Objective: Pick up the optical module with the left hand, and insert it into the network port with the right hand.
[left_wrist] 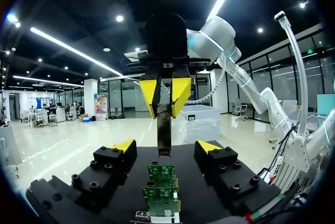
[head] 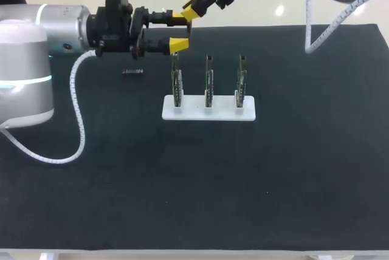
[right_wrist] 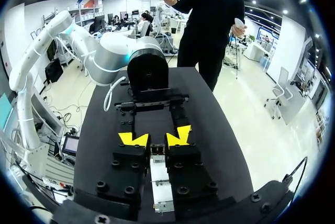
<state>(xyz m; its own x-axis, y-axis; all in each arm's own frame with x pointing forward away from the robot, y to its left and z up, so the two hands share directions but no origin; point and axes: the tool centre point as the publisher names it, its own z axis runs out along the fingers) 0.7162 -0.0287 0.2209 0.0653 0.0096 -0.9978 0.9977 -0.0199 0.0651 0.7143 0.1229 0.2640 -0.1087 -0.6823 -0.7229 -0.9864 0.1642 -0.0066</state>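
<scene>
**Module upright in the right tool, just handed over from the left**

Clamped with the right tool (left_wrist: 165, 96) on the upper end of the module (left_wrist: 163, 130). Held upright, long axis pointing straight down. Hangs well above and behind the three boards standing in a white base (head: 219, 114) on the desk (head: 194, 181). Probably calls for carrying over to a port next, the right arm alone holding it. Left tool (head: 180, 31) spread apart and empty, flanking the module's lower end. Farther left on the desk, a small dark part (head: 132, 72).
</scene>
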